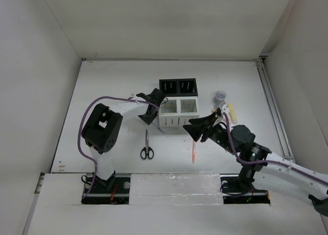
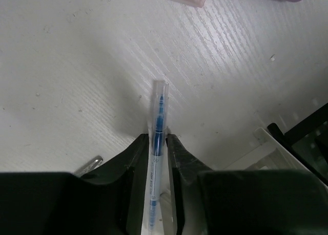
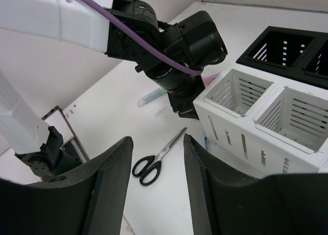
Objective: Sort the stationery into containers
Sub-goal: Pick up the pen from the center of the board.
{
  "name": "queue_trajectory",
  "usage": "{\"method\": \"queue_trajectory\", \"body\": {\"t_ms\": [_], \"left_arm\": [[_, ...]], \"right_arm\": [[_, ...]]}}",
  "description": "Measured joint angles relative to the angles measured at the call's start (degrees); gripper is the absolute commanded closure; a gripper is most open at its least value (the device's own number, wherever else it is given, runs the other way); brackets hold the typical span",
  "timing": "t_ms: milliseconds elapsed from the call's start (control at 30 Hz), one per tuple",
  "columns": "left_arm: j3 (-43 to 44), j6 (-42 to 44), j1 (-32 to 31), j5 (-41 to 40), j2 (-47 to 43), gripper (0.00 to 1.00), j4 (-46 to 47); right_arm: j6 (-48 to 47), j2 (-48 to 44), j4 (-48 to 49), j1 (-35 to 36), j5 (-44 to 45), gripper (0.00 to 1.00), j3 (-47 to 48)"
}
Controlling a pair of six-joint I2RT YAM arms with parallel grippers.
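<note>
A thin blue pen [image 2: 159, 117] lies flat on the table beside the white containers [image 1: 178, 113], and my left gripper [image 2: 158, 137] is shut on its barrel, a finger pressed against each side. From above, that left gripper [image 1: 152, 114] sits low at the white pair's left wall. The black containers [image 1: 178, 86] join the white pair behind. My right gripper [image 3: 156, 139] hovers open and empty over the table, in front of the white containers [image 3: 241, 117]. The black-handled scissors [image 3: 154, 163] show on the table between its fingers.
An orange pen [image 1: 194, 153] lies near the front under the right gripper [image 1: 197, 127]. A grey tape roll [image 1: 220, 97] and a yellow highlighter [image 1: 231, 112] sit right of the containers. A pale green highlighter [image 3: 152, 97] and a pink one [image 3: 212, 79] lie behind the left gripper.
</note>
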Motion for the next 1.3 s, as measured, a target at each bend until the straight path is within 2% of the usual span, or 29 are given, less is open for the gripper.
{"method": "queue_trajectory", "body": {"t_ms": [200,500,933,1300], "left_arm": [[-0.4,0.4,1.1,1.6,-0.1,1.0,0.6],[-3.5,1.7,2.8,4.0,-2.5,1.0,4.0],[-2.1,3.6,3.0,-2.3,-5.0,1.0,-6.3],[7.3,8.2,1.2,-11.7,-16.2,1.0,-12.9]], "right_arm": [[0.3,-1.6,0.0,0.0,0.0,0.5,0.0],[0.5,-1.7,0.0,0.0,0.0,0.5,0.0],[1.1,0.1,0.0,0.0,0.0,0.51,0.0],[1.1,1.6,0.0,0.0,0.0,0.51,0.2]]}}
